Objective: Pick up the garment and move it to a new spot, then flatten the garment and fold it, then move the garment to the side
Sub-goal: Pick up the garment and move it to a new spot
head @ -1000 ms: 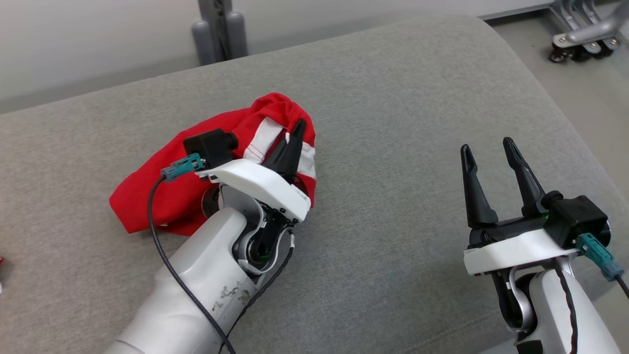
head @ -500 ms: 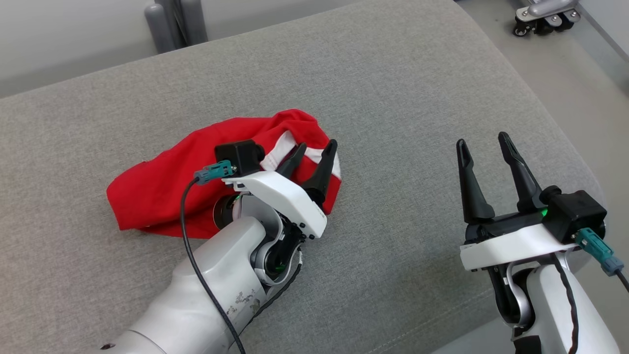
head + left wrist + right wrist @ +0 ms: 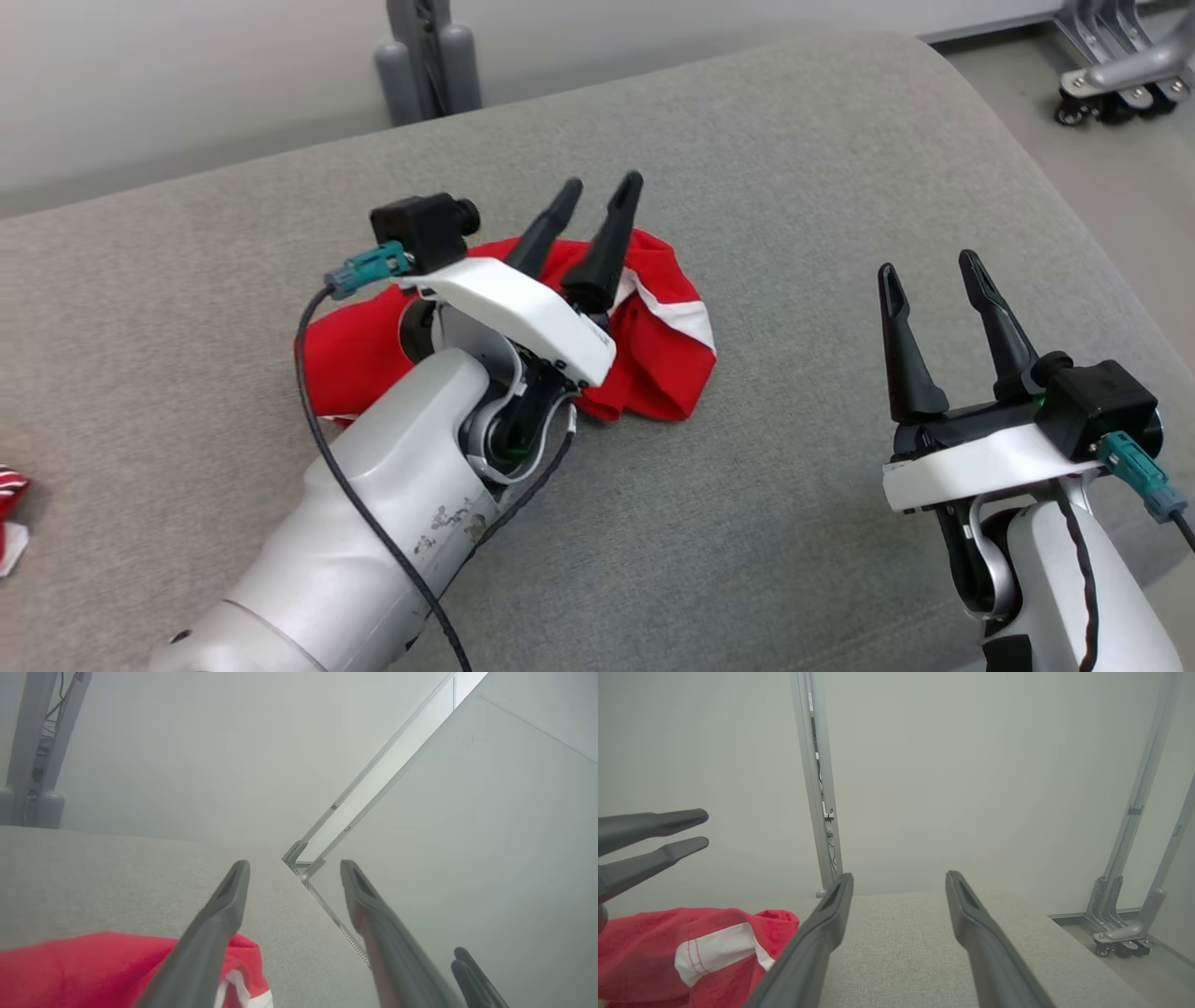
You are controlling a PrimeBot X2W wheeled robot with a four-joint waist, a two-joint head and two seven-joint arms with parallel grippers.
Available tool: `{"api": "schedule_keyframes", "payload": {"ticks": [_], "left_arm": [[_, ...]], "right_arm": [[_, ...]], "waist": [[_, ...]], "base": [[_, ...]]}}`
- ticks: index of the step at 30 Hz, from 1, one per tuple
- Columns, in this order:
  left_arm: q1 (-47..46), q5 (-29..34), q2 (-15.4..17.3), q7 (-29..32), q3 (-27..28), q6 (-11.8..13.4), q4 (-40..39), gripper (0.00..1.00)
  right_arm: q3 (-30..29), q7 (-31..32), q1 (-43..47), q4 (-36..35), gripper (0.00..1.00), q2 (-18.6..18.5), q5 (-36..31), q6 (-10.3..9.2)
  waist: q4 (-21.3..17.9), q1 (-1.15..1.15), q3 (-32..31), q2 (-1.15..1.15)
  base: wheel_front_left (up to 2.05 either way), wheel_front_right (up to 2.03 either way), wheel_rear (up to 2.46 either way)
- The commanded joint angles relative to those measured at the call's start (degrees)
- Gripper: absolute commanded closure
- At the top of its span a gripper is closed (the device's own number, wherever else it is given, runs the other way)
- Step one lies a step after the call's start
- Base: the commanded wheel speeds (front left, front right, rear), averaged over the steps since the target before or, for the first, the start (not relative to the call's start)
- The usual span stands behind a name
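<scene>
Lets go with the left gripper. No more pinch on the red garment, unlike a second ago: fingers wide apart now, holding nothing, lifted up and pointing away over the cloth. Going by the head view, no finger on the cloth at all.

Leaves the garment lying in a loose red heap on the grey couch, partly tucked behind the left wrist, with a white stripe showing on its right side. Seen low in the left wrist view too, just beside one finger, with bare couch past the tips.

No change at the right gripper: open and empty like before, fingers up, well apart from the garment and off to its right.

Looks like the end of the first step: picked up, carried, put down. Seems to sit more to the right on the couch than a second ago, but hard to be sure with a moving head camera.

Not flat yet and not folded, still all bunched up. So probably next: hunt for an edge or a corner, pull outward with both grippers, smooth down on the couch.

Tricky part: soft cloth, folded over on itself, corners hidden inside the heap. Easy to pinch two layers at once and drag the whole heap along instead of opening it.
</scene>
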Motion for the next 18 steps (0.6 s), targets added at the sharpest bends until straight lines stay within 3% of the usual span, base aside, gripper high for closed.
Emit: {"api": "schedule_keyframes", "payload": {"ticks": [1, 5, 9, 10, 18], "left_arm": [[1.28, 2.19, 0.3, -0.17, 2.63, -0.22, -0.82, 0.0], [3.83, 9.32, 0.27, -0.18, 9.35, -0.11, -2.59, 0.0], [7.5, 20.55, 1.13, -0.18, 15.43, 0.7, -4.86, 0.0], [7.5, 20.55, 1.13, -0.18, 15.43, 0.7, -4.86, 0.0], [22.26, 35.79, 2.98, -0.19, 27.82, 0.94, -13.5, 0.0]], "right_arm": [[-0.31, -0.04, 0.44, 0.04, 0.0, -0.32, -0.44, 0.12], [-0.64, -0.04, 1.19, -0.4, 0.0, -0.31, -1.36, 0.12], [-0.76, -0.04, 2.09, -0.69, 0.0, -0.34, -1.79, 0.12], [-0.76, -0.04, 2.09, -0.69, 0.0, -0.34, -1.79, 0.12], [-1.26, -0.04, 4.58, -1.34, 0.0, -0.33, -2.89, 0.12]], "waist": [[1.9, 0.0, -1.75, 0.01], [4.33, 0.0, -3.71, 0.01], [6.49, 0.0, -5.52, 0.01], [6.49, 0.0, -5.52, 0.01], [9.25, 0.0, -8.62, 0.01]], "base": [[0.0, 0.0, 0.0], [0.0, 0.0, 0.0], [0.0, 0.0, 0.0], [0.0, 0.0, 0.0], [0.0, 0.0, 0.0]]}}
